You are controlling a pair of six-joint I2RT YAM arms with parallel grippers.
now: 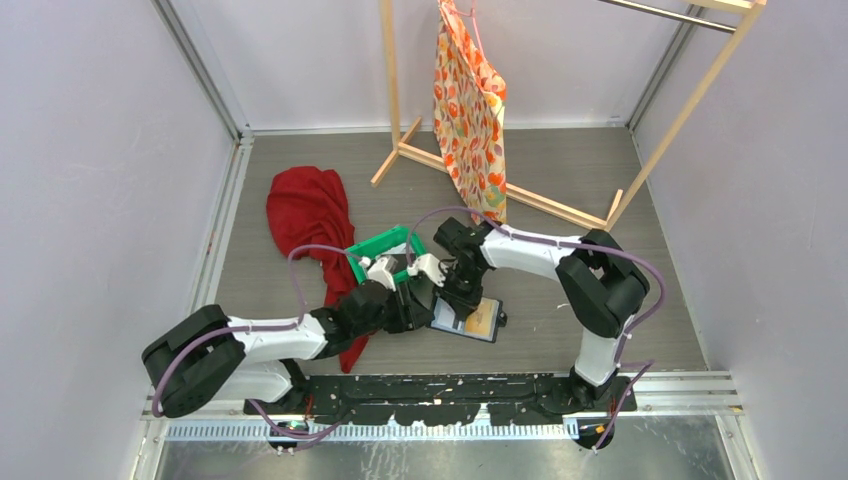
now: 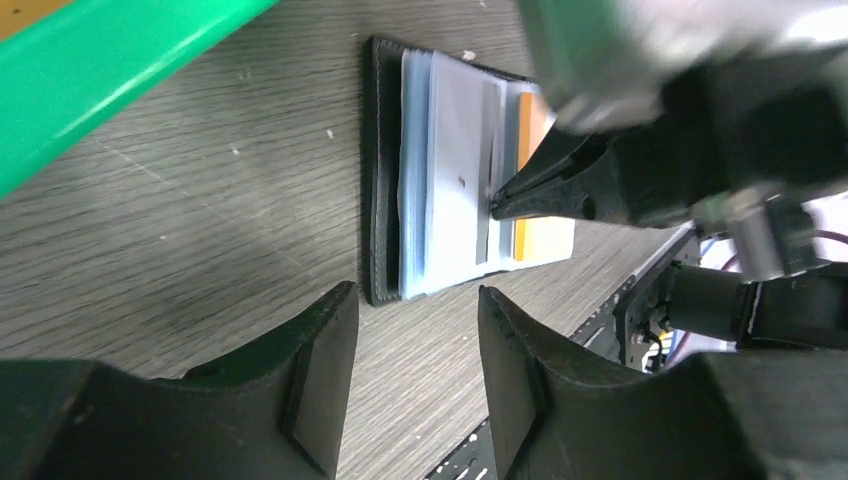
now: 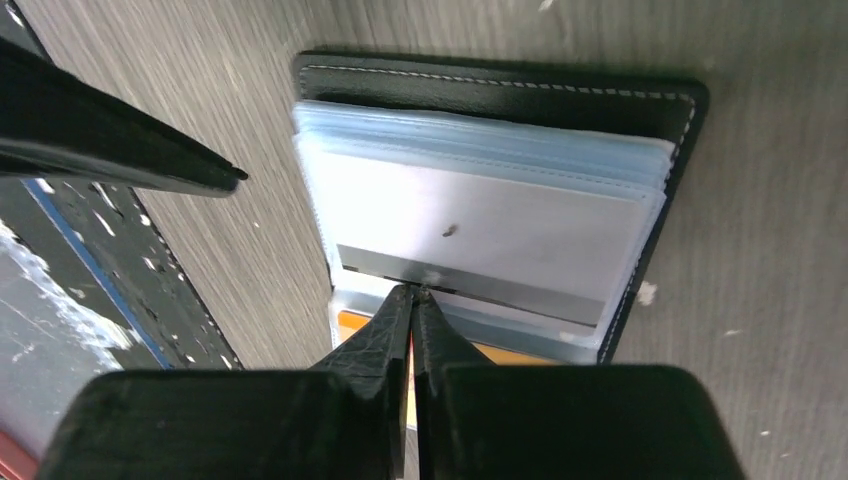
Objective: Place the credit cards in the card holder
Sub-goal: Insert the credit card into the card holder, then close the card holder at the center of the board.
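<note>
The black card holder [image 1: 470, 320] lies open on the table, its pale blue sleeves up; it also shows in the left wrist view [image 2: 378, 170] and the right wrist view [image 3: 500, 85]. A whitish card [image 3: 480, 225] with a grey stripe sits in the top sleeve [image 2: 455, 170]. An orange-yellow card [image 3: 350, 325] lies in the holder's other half, beside the whitish card. My right gripper [image 3: 415, 290] is shut, its tips touching the whitish card's striped edge [image 2: 497, 205]. My left gripper [image 2: 415, 295] is open and empty, just beside the holder's near corner [image 1: 412, 300].
A green plastic tray [image 1: 375, 245] stands just behind the left gripper [image 2: 100, 70]. A red cloth [image 1: 310, 210] lies at the left. A wooden rack [image 1: 400, 100] with a patterned bag [image 1: 470, 100] stands at the back. The black base rail [image 1: 450, 390] runs along the near edge.
</note>
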